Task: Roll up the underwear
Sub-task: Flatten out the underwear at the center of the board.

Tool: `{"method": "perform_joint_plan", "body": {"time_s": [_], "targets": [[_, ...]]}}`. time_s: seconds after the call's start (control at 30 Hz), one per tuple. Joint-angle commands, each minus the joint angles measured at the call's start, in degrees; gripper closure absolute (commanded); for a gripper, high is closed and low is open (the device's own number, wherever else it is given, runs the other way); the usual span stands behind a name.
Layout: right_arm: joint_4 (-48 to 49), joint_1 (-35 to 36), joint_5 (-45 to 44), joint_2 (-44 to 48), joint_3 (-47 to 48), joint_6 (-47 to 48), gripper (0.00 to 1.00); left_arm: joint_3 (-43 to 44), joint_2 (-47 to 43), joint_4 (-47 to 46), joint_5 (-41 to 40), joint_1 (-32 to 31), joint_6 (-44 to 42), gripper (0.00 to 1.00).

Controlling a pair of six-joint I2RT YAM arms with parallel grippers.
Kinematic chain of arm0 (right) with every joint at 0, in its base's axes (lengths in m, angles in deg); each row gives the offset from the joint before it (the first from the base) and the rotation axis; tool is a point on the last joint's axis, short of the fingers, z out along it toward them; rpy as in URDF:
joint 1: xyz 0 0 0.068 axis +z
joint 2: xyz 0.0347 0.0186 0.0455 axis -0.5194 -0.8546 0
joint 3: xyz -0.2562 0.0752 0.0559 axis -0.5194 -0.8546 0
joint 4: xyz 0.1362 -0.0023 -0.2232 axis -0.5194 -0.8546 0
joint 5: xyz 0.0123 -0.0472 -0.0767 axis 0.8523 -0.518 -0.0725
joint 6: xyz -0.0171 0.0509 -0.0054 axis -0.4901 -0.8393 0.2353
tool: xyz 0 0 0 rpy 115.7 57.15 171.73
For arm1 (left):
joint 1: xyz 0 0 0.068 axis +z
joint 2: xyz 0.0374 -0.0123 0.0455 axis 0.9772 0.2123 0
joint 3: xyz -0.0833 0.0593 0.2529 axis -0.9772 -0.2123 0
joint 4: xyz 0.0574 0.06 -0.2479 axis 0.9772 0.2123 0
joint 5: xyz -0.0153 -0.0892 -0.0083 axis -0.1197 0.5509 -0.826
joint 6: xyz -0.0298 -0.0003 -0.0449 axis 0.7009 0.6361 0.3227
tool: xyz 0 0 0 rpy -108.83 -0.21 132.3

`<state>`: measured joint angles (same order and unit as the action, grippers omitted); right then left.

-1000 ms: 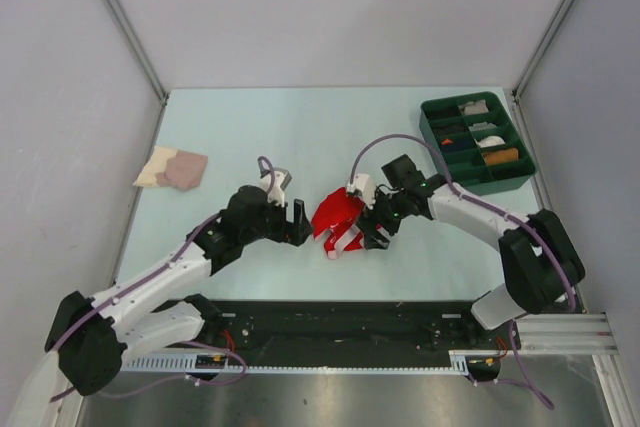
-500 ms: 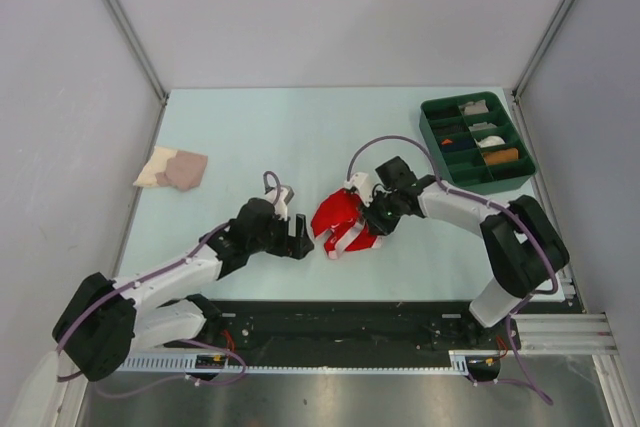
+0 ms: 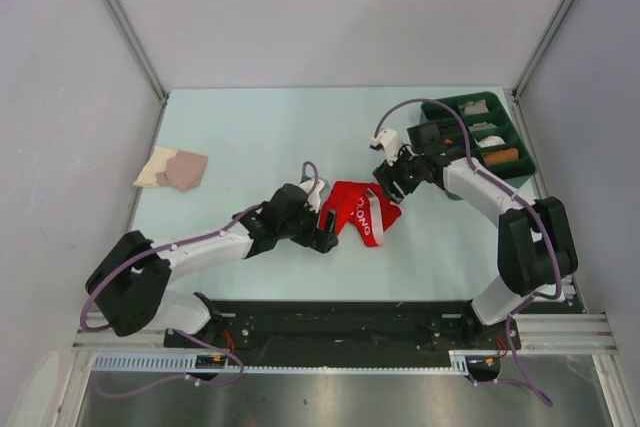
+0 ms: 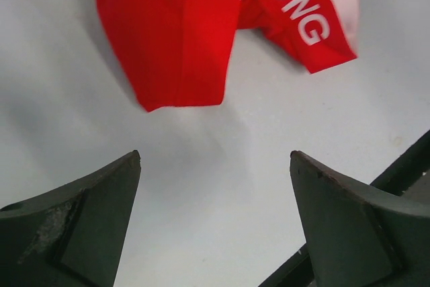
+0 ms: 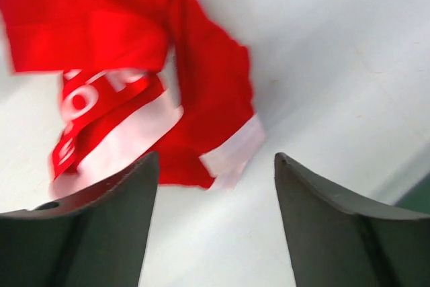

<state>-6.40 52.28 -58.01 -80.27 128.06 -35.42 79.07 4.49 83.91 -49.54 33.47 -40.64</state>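
The red underwear [image 3: 362,211] lies crumpled and partly spread on the pale table, its waistband with white lettering facing up. It shows in the left wrist view [image 4: 175,38] and in the right wrist view [image 5: 134,65]. My left gripper [image 3: 328,231] is open and empty just left of the cloth, jaws wide apart over bare table [image 4: 215,166]. My right gripper [image 3: 393,187] is open and empty just right of and behind the cloth; a white-trimmed edge lies just ahead of its fingertips [image 5: 215,166].
A beige-and-pink folded cloth [image 3: 172,168] lies at the far left. A green compartment tray [image 3: 476,141] with small items stands at the back right, close behind my right arm. The table's near edge and black rail [image 3: 340,315] run below.
The right gripper let go of the underwear and drew back to the upper right. The cloth dropped and spread out to the right. The left gripper moved right, up to the cloth.
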Motion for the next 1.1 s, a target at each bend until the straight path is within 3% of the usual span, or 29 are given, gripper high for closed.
{"method": "perform_joint_plan", "body": {"time_s": [0.0,0.13,0.23,0.3,0.43,0.6,0.63,0.7,0.73,0.8,0.83,0.87,0.93,1.07], "targets": [[-9.5,-1.9,14.1,6.5,1.9,4.4,0.24,5.1,2.9,-1.1,-3.4,-3.8,-1.8,0.04],[-14.5,-2.4,25.6,4.4,1.3,2.1,0.22,9.2,9.0,1.2,-9.8,-5.8,-1.1,0.07],[-14.4,-2.2,28.7,1.0,-0.2,-1.7,0.2,12.2,12.1,3.6,-12.7,-7.1,-0.6,0.09],[-12.6,-1.8,28.3,-1.2,-1.1,-4.2,0.15,13.7,15.0,5.0,-14.8,-7.5,-0.1,0.12],[-11.5,-1.0,26.4,-2.9,-2.6,-5.7,0.15,14.1,17.8,4.8,-16.7,-7.8,1.2,0.16],[-10.1,0.7,25.2,-5.2,-4.3,-7.4,0.18,14.0,19.9,3.9,-18.2,-7.8,1.6,0.29],[-9.8,1.1,25.2,-5.7,-4.2,-8.0,0.22,14.0,20.2,3.8,-18.3,-7.8,1.7,0.36],[-9.3,1.8,25.1,-6.0,-4.2,-8.3,0.3,14.0,20.7,3.4,-18.0,-7.8,1.9,0.42],[-9.2,2.1,24.8,-5.8,-4.2,-8.5,0.42,13.9,20.7,3.2,-17.9,-7.8,1.9,0.51],[-8.7,2.4,23.8,-4.4,-4.2,-8.8,0.57,13.4,20.2,2.6,-17.7,-7.8,2.1,0.58],[-8.8,2.4,23.4,-3.7,-4.2,-8.7,0.71,13.2,19.1,2.0,-17.6,-7.8,2.1,0.65],[-8.8,2.3,22.8,-3.1,-4.2,-8.7,0.77,13.0,18.5,1.8,-17.6,-7.8,1.9,0.69],[-8.8,1.9,21.3,-1.5,-4.2,-8.5,0.87,12.4,16.2,1.7,-17.7,-7.8,1.3,0.8],[-10.0,2.4,17.6,2.0,-3.3,-6.7,0.96,13.0,11.0,3.7,-18.4,-7.7,-2.3,0.95]]}}
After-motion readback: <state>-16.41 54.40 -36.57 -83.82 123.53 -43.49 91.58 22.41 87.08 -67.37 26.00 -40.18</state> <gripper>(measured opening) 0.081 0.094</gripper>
